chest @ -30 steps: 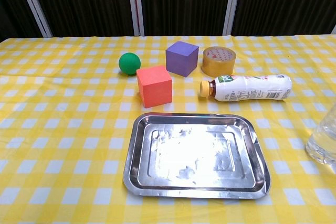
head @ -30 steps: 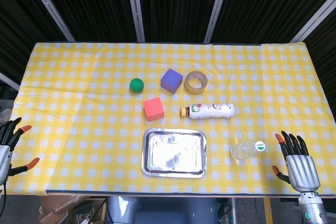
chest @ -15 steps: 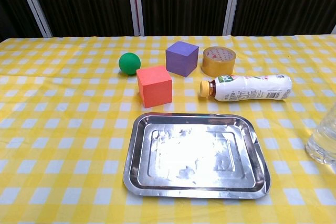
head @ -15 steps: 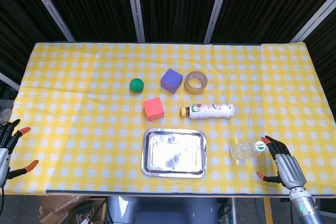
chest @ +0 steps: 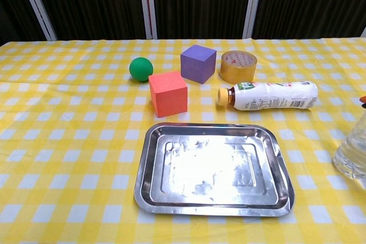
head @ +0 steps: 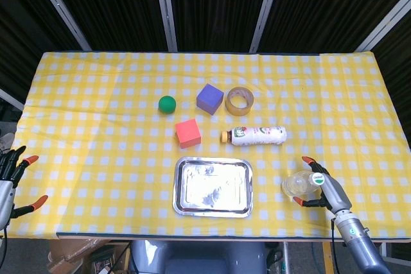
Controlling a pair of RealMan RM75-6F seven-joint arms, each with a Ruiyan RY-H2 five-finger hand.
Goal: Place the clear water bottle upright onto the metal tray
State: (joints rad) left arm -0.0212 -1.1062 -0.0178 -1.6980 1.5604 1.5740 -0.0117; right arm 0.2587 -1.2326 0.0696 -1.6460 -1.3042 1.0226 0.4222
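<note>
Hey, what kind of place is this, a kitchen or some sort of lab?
Probably a robot test bench, not a kitchen: a table under yellow checked cloth, dark panelled backdrop, and unrelated props, namely foam cubes, green ball, tape roll.

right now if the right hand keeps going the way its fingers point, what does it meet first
Most likely the clear water bottle: the right hand is open beside its cap end, fingertips either side. Actual contact is unclear.
</note>
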